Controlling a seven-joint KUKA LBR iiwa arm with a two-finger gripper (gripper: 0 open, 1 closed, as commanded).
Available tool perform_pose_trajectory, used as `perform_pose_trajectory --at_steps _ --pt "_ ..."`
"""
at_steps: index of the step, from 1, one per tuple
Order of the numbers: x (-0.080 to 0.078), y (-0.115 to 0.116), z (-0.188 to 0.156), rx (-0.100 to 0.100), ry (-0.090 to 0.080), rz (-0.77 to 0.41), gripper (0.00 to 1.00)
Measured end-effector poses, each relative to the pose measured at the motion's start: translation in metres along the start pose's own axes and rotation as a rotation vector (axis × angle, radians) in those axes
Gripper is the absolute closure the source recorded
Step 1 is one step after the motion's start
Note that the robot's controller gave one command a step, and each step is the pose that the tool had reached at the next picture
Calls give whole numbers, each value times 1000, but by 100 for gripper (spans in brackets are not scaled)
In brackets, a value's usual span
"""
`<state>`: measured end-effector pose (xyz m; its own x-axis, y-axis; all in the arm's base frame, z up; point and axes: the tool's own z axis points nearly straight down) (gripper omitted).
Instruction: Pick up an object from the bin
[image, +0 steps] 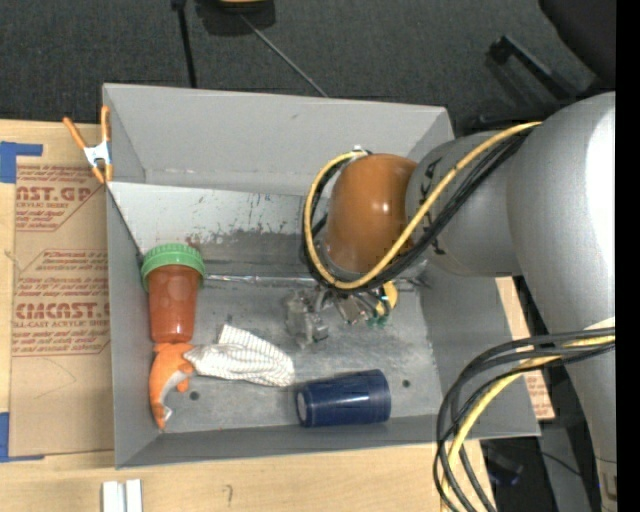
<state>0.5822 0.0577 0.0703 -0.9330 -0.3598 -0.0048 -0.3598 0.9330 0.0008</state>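
Nothing has been lifted yet. The gripper (312, 322) is seen low over the bare floor at the bin's (270, 135) middle; whether it is spread cannot be told. Nearest are a white cloth (245, 357) at eight o'clock and a blue can (343, 397) at five.

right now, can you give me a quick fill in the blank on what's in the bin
1. The orange bottle has a ___ lid.
2. The blue can lies on its ___.
3. The ___ cloth lies between the orange toy and the can.
4. In the view, the gripper is to the ___ of the bottle.

Missing words: green; side; white; right
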Motion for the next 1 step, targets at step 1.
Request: perform_pose_trajectory --at_steps 1 --pt "0 0 0 -1 2 0 0"
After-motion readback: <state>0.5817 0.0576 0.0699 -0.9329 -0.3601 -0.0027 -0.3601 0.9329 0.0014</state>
